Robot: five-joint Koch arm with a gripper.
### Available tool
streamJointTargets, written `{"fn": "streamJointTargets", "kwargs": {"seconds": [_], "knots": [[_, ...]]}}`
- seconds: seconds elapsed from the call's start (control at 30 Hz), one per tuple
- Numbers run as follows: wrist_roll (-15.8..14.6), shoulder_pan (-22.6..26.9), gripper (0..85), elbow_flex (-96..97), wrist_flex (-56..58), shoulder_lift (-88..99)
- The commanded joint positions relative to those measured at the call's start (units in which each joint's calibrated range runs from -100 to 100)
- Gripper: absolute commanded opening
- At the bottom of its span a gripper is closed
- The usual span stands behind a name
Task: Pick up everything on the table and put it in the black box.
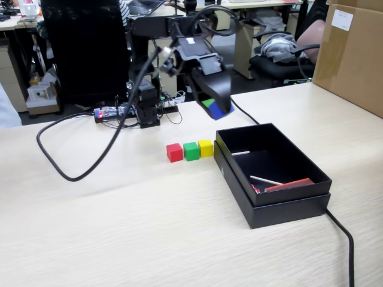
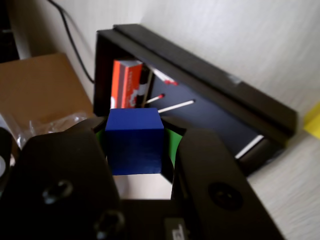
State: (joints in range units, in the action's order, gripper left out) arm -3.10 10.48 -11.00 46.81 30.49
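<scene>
My gripper (image 1: pixel 219 109) hangs in the air just behind the black box's (image 1: pixel 287 203) far left corner in the fixed view, shut on the blue cube (image 2: pixel 135 141). The same blue cube (image 1: pixel 225 112) peeks out below the green-lined jaws. In the wrist view the gripper (image 2: pixel 135 145) clamps the cube from both sides, with the black box (image 2: pixel 200 70) beyond it. A red cube (image 1: pixel 174 152), a green cube (image 1: pixel 191 150) and a yellow cube (image 1: pixel 206 147) stand in a touching row on the table (image 1: pixel 119 227), left of the box. The yellow cube (image 2: pixel 313 120) shows at the wrist view's right edge.
Inside the box lie thin white sticks (image 1: pixel 266 180) and a flat red strip (image 1: pixel 290 185). A big brown carton (image 1: pixel 353 54) stands at the table's back right. A black cable (image 1: pixel 72 170) loops over the table on the left; another cable (image 1: pixel 342 236) runs past the box's near right corner.
</scene>
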Motion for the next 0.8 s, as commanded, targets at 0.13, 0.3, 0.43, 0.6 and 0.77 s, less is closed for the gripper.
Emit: {"fn": "streamJointTargets", "kwargs": {"seconds": [0.13,0.3,0.43,0.6,0.77], "knots": [[-2.4,3.1,9.3,-19.1,2.8,-21.4],[-3.5,4.0,9.4,-19.4,2.8,-29.4],[-4.3,5.4,10.1,-20.3,2.8,-39.6],[-4.6,5.6,12.9,-20.3,2.8,-44.0],[-4.5,5.4,16.9,-20.0,2.8,-46.5]]}}
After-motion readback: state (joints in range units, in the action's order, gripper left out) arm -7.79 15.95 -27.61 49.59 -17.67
